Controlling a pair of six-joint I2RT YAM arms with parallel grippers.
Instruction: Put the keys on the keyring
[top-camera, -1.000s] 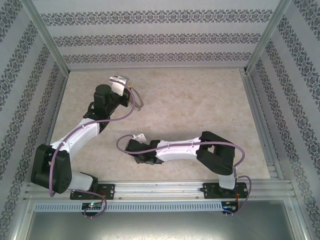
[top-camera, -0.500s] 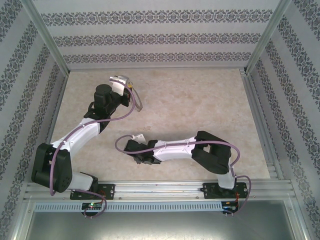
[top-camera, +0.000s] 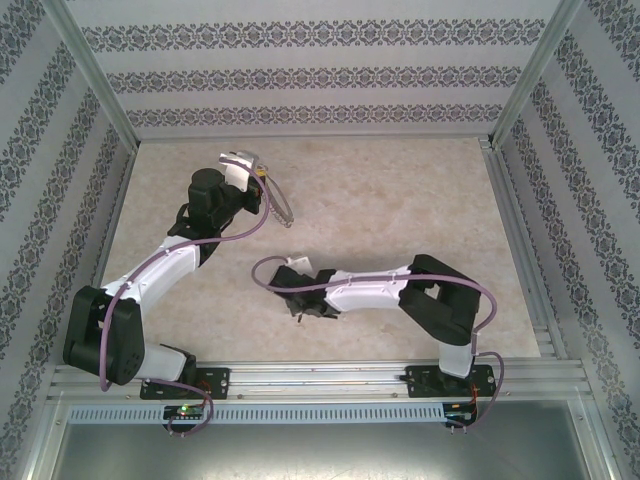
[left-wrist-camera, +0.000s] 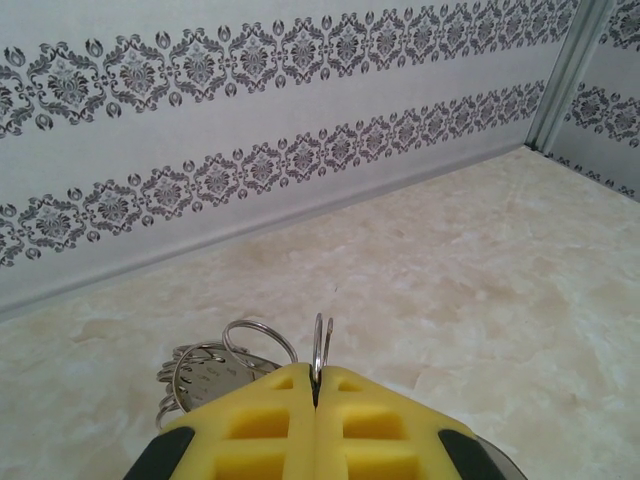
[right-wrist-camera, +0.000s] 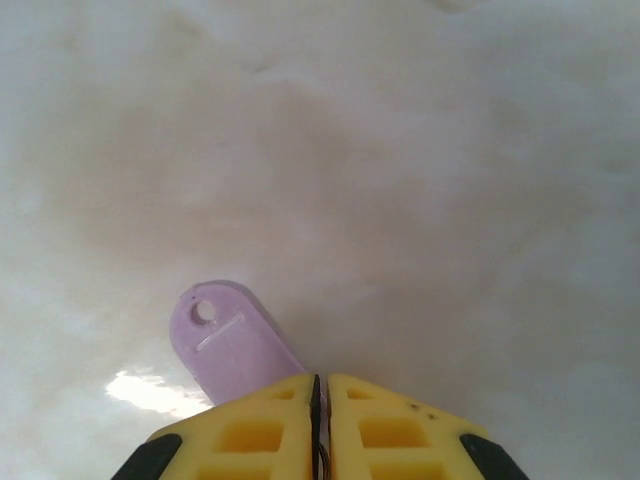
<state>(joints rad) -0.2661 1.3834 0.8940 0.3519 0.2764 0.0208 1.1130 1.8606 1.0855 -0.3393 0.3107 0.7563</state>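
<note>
My left gripper (left-wrist-camera: 317, 385) is shut on the keyring (left-wrist-camera: 321, 345), a thin silvery hoop standing edge-on between the yellow fingertips. From above, the keyring (top-camera: 279, 208) hangs from the left gripper (top-camera: 263, 182) at the back left of the table. A bunch of smaller rings with a metal tag (left-wrist-camera: 210, 368) hangs just left of the fingers. My right gripper (right-wrist-camera: 320, 385) has its jaws nearly closed. The key's pale lilac head (right-wrist-camera: 228, 338) sticks out up and to the left from under the left finger, with its blade hidden between the pads. The right gripper (top-camera: 299, 311) sits low near the table's front middle.
The table top (top-camera: 400, 210) is pale marble-patterned, walled by patterned panels at the back (top-camera: 320, 75) and sides. A metal rail (top-camera: 330, 378) runs along the near edge by the arm bases. A purple cable loops over each arm.
The right gripper's jaws have narrowed around the key, and the right arm has shifted to the right. The left arm holds its place, and the keyring has swung slightly.
</note>
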